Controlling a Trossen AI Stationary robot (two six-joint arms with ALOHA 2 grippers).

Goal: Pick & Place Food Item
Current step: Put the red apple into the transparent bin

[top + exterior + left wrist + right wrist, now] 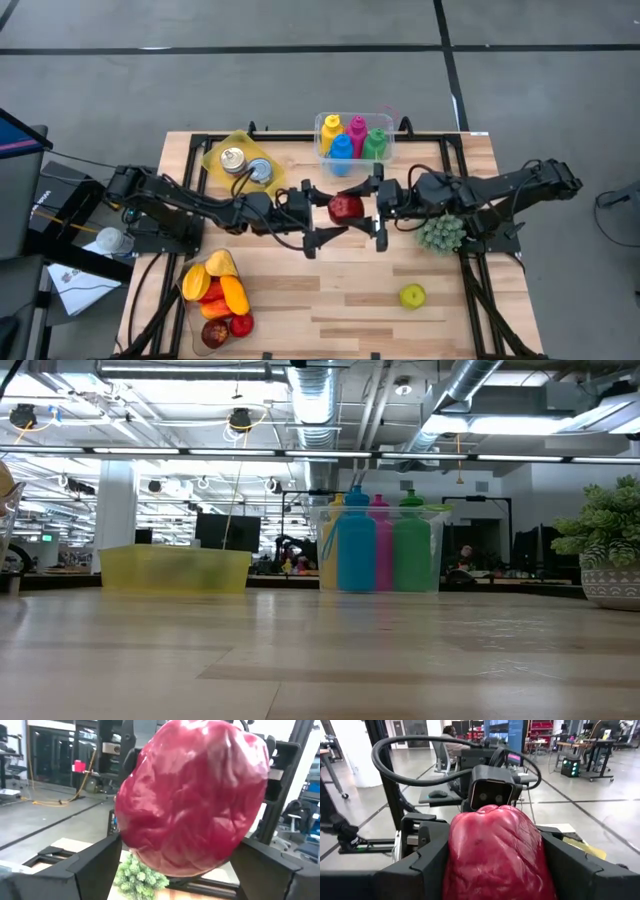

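My two grippers meet over the middle of the table (330,300) with a red pepper (346,207) between them, lifted off the wood. My right gripper (377,212) has its fingers (580,865) pressed against the pepper's sides, so it holds it. My left gripper (312,214) stands wide, fingers (100,865) flanking the pepper; in the left wrist view they look right up against it, though I can't be sure about contact.

The pepper's long axis seems to run along the line between the two arms, one lobed end toward each wrist camera. Which end is the stem I can't tell; none shows.

The pepper is large in both wrist views and hides part of what's behind it. The low view misses both grippers and the pepper entirely.

Elsewhere:
- a clear bin of coloured bottles (354,138) at the far edge
- a yellow tray (240,160) with cans
- a small plant (441,233) under my right arm
- a green apple (412,295) on the near right
- a pile of fruit (220,298) near left.
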